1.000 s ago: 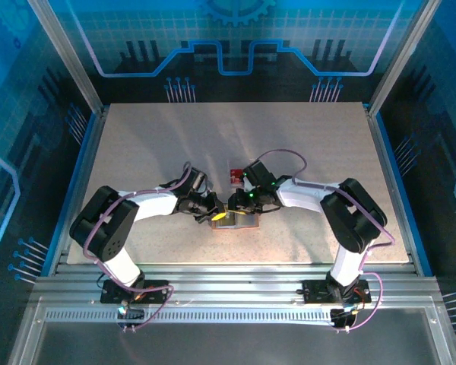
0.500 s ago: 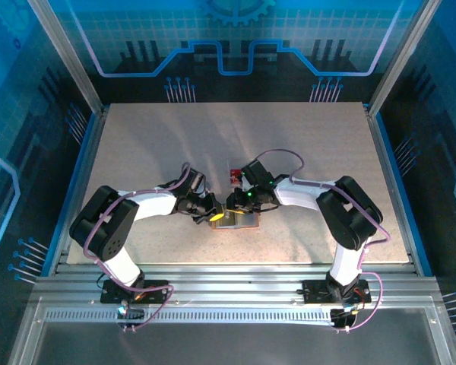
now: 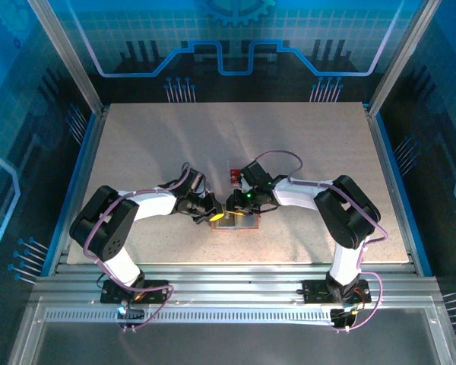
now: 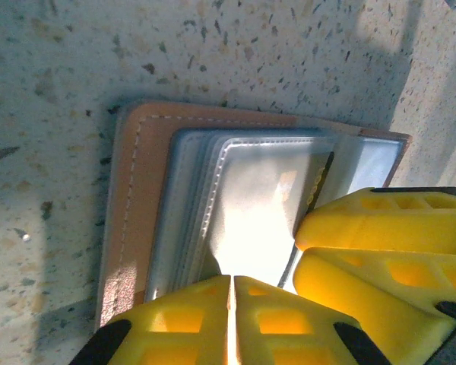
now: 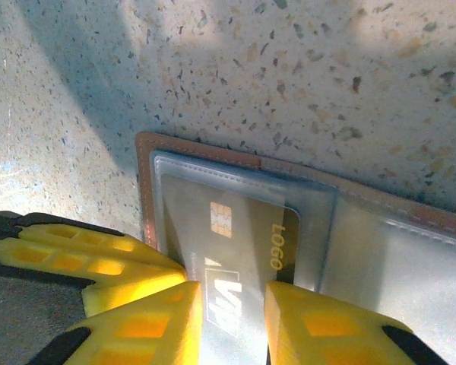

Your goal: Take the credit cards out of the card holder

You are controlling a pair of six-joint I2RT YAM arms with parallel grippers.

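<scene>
The card holder (image 3: 245, 225) lies open on the table near the front centre, with a tan-brown rim (image 4: 140, 175) and pale grey-blue sleeves. A dark credit card (image 5: 235, 228) with a gold chip sits partly in the sleeve. My right gripper (image 5: 234, 293) is open, its tips resting over this card and the card's face showing in the gap. My left gripper (image 4: 232, 283) is shut, its tips pressed on the sleeves at the holder's edge. The right gripper's fingers (image 4: 380, 228) sit close beside it. From above, the left gripper (image 3: 215, 216) and right gripper (image 3: 232, 209) meet over the holder.
A red card (image 3: 234, 176) lies on the speckled table just behind the holder. Blue rails (image 3: 391, 175) edge the table left and right. Wide bare tabletop (image 3: 175, 137) stretches behind the arms.
The right arm has shifted slightly to the left. Both grippers stay over the card holder with their jaws unchanged.
</scene>
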